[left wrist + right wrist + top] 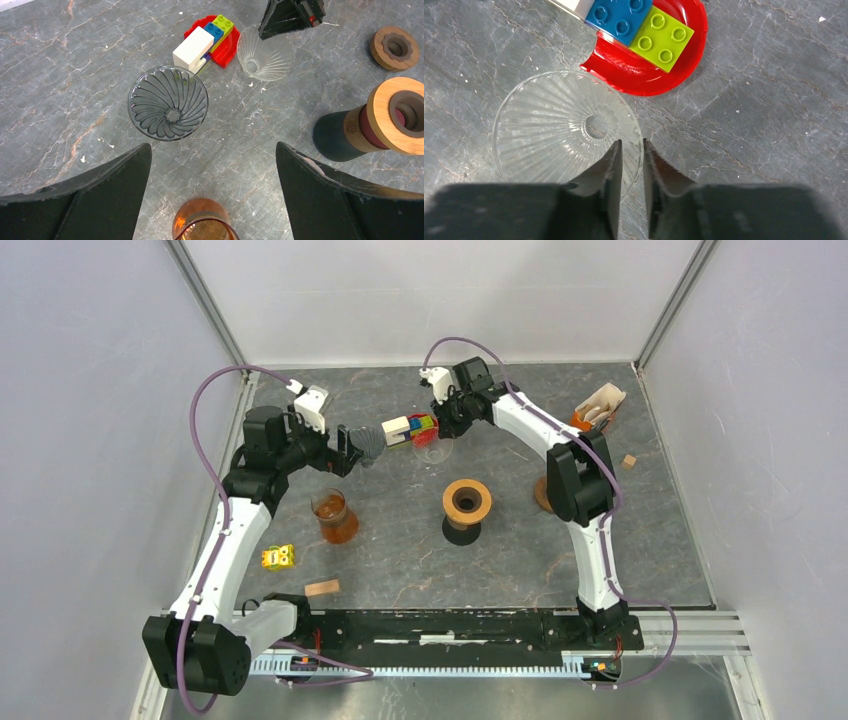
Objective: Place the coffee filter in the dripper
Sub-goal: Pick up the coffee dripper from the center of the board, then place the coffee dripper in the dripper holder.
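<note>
A clear glass dripper stands mouth up on the table; it also shows in the top view and the left wrist view. My right gripper has one finger inside and one outside its near rim, closed on the glass wall. A smoky grey dripper stands just ahead of my left gripper, which is wide open and empty above the table. Paper filters sit in a holder at the back right, far from both grippers.
A red plate with toy bricks lies behind the drippers. An orange carafe sits below my left gripper. A black stand with a wooden top stands mid-table, with a wooden ring to its right. A yellow toy and wood block lie front left.
</note>
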Robot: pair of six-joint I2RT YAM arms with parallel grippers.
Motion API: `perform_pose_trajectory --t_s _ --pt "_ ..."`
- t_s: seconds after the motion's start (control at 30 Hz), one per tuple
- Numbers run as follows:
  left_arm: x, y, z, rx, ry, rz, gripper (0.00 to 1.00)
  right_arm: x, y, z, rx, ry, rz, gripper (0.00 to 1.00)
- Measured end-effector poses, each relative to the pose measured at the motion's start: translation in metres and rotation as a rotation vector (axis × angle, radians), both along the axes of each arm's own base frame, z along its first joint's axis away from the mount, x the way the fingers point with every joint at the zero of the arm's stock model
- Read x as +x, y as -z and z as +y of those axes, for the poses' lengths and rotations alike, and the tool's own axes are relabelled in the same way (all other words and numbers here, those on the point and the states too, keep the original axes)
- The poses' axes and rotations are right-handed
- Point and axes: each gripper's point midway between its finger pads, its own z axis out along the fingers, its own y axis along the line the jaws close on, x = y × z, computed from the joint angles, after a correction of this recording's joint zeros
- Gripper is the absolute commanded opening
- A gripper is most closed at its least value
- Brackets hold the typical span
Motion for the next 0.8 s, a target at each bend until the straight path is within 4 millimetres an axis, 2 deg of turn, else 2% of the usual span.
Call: perform_pose_trajectory --t_s 0.1,0.23,0.33,0.4,0.53,0.6,0.7,0.8 --pt "0.0 0.0 0.0 0.001 0.003 0.0 1.0 0.003 -0.013 0.005 0.031 -0.006 -0.018 0.01" --pt "-0.004 -0.005 -0.008 0.001 0.042 0.019 0.99 -0.002 -0.035 0.003 0.054 -0.011 -0.045 0.0" --pt "-0.002 -0.019 -0.02 0.005 0.08 0.006 0.99 -0.012 -0.068 -0.008 0.085 -0.009 -0.077 0.0" --pt "-0.003 -0.028 -0.029 0.007 0.11 -0.007 0.98 -0.023 -0.101 -0.021 0.119 -0.009 -0.116 0.0" --pt "-0.013 -0.039 -0.054 0.018 0.193 -0.02 0.97 -0.057 -0.18 -0.057 0.19 -0.016 -0.241 0.0" --pt "-0.018 -0.042 -0.068 0.018 0.241 -0.019 0.96 -0.078 -0.21 -0.071 0.222 -0.035 -0.296 0.0" --pt "-0.028 -0.043 -0.088 0.003 0.322 0.006 0.95 -0.114 -0.23 -0.079 0.261 -0.085 -0.319 0.0" --pt "-0.034 -0.042 -0.103 -0.011 0.382 0.033 0.95 -0.147 -0.223 -0.079 0.29 -0.141 -0.269 0.0"
